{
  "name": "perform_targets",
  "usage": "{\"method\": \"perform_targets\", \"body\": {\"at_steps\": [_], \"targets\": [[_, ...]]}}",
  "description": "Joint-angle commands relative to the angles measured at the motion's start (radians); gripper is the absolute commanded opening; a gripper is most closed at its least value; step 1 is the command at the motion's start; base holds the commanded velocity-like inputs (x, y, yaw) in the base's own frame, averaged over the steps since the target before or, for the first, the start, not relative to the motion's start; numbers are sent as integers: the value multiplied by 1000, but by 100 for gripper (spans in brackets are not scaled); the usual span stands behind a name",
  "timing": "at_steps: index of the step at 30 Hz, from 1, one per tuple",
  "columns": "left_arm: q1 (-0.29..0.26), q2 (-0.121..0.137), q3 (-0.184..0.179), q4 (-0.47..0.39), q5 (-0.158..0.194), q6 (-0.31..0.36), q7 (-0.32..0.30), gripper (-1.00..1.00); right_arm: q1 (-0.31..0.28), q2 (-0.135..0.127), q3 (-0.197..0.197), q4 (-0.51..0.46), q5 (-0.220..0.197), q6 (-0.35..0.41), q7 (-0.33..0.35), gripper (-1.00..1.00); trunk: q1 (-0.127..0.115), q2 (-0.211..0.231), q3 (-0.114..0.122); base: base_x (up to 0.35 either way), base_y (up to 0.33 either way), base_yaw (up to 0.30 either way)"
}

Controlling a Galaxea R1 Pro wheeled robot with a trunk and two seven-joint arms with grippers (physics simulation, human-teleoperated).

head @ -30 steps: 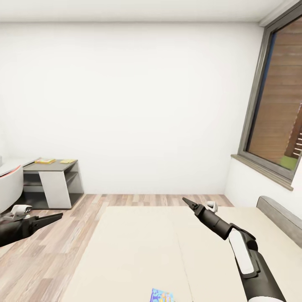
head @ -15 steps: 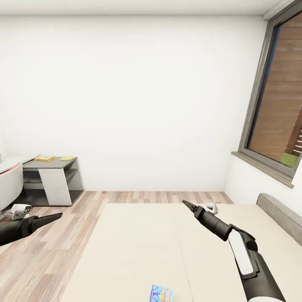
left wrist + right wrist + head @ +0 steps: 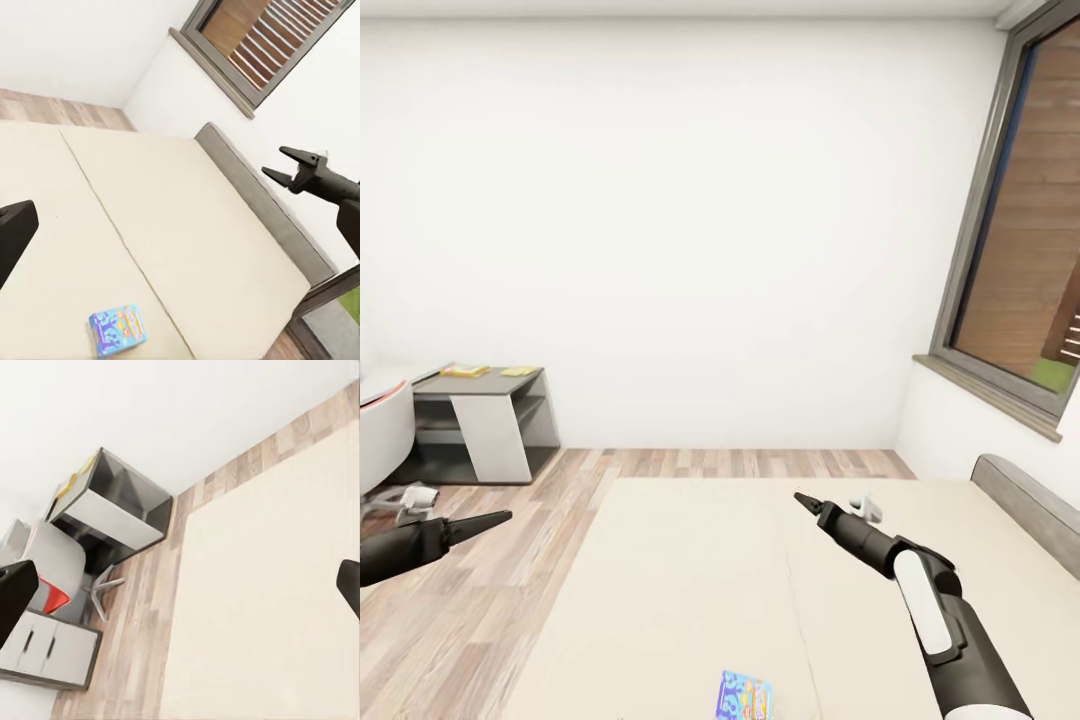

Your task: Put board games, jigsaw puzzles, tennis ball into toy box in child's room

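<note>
Centrally, low on the beige mattress of the bed (image 3: 690, 590), lies one blue board game (image 3: 745, 696), a thin flat box with cartoon print, flat on the surface and touching nothing else; the left wrist view shows it too (image 3: 118, 328), alone on the mattress. It rests nearer the robot than both claws, between them, and well apart from each.

Right gripper (image 3: 802, 501): raised over the bed beyond the board game, its two dark fingers parted, as the left wrist view makes plain (image 3: 287, 166); nothing is between them.

Left gripper (image 3: 500, 518): held over the wood-plank floor (image 3: 490, 590) beside the bed's edge, pointing toward the bed; from the pictures it cannot be told whether its fingers are apart or together.

Beyond the left gripper, against the white wall (image 3: 690, 230), stands the dark grey part of the table (image 3: 485, 420), with two flat yellowish things (image 3: 485, 371) on its top, too small to identify. A white chair (image 3: 385, 435) stands just beside the table.

Beyond the right gripper, to its outer side, run the low grey headboard (image 3: 1025, 500) and, above it, a tall grey-framed window (image 3: 1020, 220).
</note>
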Motion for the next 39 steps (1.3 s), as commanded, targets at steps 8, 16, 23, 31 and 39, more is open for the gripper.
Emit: {"method": "perform_targets", "body": {"at_steps": [8,16,23,31,39], "targets": [[-1,-2,-1,1,0,10,64,100,-2,-2,44,10,2,-2,-85,100,0,-1,-9,0,0,0],[0,1,3,1,-1,12,78,100,-2,1,52,7,3,-4,-99,100,0,-1,-10,0,0,0],[0,-2,1,1,-4,11,80,100,-2,3,54,15,7,-7,-101,100,0,-1,-10,0,0,0],[-1,-6,-2,1,-4,10,117,100,-3,11,50,20,121,-10,-121,100,0,-1,-10,0,0,0],[-1,-28,-44,1,-1,10,205,100,-48,93,62,119,261,-35,-278,100,0,-1,-10,0,0,0]]}}
